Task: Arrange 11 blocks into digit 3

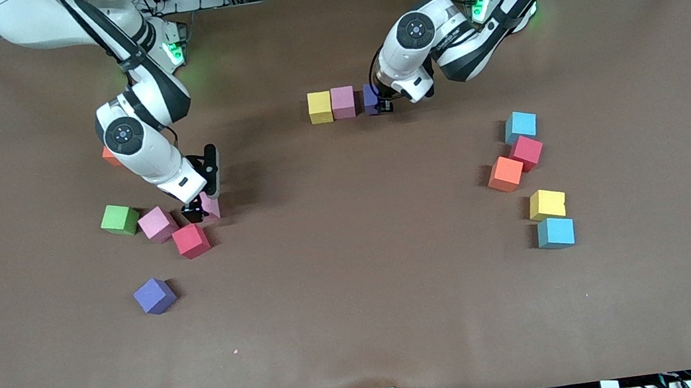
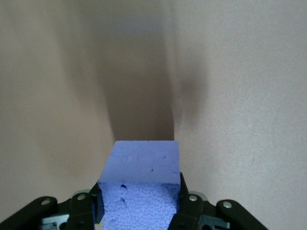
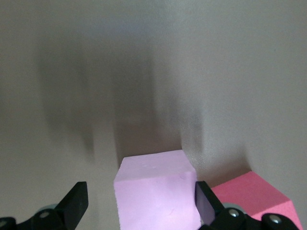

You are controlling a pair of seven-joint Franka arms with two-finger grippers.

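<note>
A yellow block [image 1: 320, 107] and a pink block [image 1: 343, 102] stand side by side in a row near the middle of the table. My left gripper [image 1: 381, 105] is shut on a purple block [image 1: 371, 98] low at the end of that row, next to the pink one. The left wrist view shows the purple block [image 2: 141, 191] filling my left gripper [image 2: 140, 194]. Toward the right arm's end, my right gripper [image 1: 203, 210] stands open around another pink block [image 1: 211, 205]. In the right wrist view this pink block [image 3: 153, 191] sits between the fingers [image 3: 76, 201] of my right gripper [image 3: 141, 197].
Near the right gripper lie a red block [image 1: 191, 240], a pink block [image 1: 157, 224], a green cube [image 1: 119, 220], a purple block [image 1: 154, 295] and an orange block [image 1: 110, 157] half hidden by the arm. Toward the left arm's end lie light blue [image 1: 521, 126], red [image 1: 527, 152], orange [image 1: 506, 173], yellow [image 1: 547, 204] and blue [image 1: 555, 232] blocks.
</note>
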